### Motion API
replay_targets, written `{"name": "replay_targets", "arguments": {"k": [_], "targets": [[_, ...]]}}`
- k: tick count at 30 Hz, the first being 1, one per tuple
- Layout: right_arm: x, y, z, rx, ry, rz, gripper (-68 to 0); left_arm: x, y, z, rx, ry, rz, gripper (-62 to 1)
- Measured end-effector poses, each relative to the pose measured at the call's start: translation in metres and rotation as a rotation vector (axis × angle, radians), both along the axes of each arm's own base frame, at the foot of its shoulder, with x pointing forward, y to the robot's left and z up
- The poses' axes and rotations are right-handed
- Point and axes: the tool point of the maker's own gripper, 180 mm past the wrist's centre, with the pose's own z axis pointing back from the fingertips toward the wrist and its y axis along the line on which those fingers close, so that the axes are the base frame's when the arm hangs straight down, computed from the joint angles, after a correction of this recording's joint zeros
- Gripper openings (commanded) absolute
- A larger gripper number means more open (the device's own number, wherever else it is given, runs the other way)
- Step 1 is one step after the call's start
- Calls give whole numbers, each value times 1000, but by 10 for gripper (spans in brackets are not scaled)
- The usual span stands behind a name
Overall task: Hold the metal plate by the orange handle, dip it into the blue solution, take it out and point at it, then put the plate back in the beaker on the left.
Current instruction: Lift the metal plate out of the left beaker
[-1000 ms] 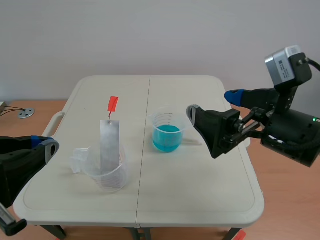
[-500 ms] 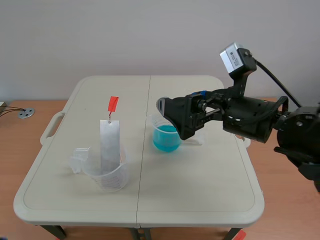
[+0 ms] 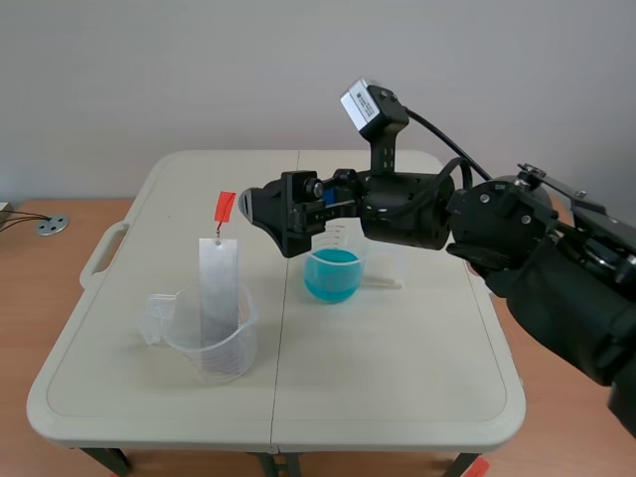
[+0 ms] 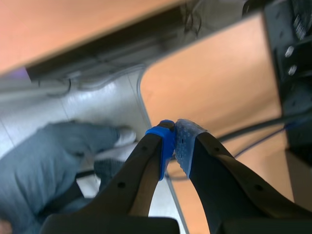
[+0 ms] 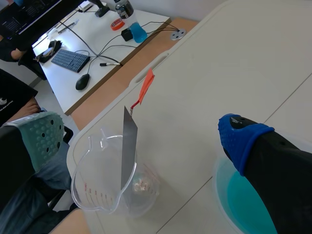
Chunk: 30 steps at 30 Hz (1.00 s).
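Cream folding table [image 3: 397, 348] with metal plate [image 3: 219, 288]; grey wall [image 3: 149, 70]

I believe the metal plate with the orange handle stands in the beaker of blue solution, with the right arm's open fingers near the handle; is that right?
Not quite: the scene view shows the metal plate standing in the clear beaker, not the blue solution. The right arm's fingers are indeed open near the orange handle.
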Motion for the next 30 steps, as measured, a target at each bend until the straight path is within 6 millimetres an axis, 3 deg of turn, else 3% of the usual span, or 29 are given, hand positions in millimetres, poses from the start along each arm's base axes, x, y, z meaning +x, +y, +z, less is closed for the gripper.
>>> {"name": "replay_targets", "arguments": {"k": [5,12,24,30], "targets": [[9,15,3,7,19,15,-12,-31,-12,-14,-47,91,-15,-594],[17,38,0,23,71,36,-12,-54,-26,-21,-90,152,-29,-594],[22,74,-14,28,185,74,-12,-49,-29,-22,-97,139,-33,-594],[22,82,-26,21,242,78,-13,-49,-29,-22,-97,139,-33,-594]]}}
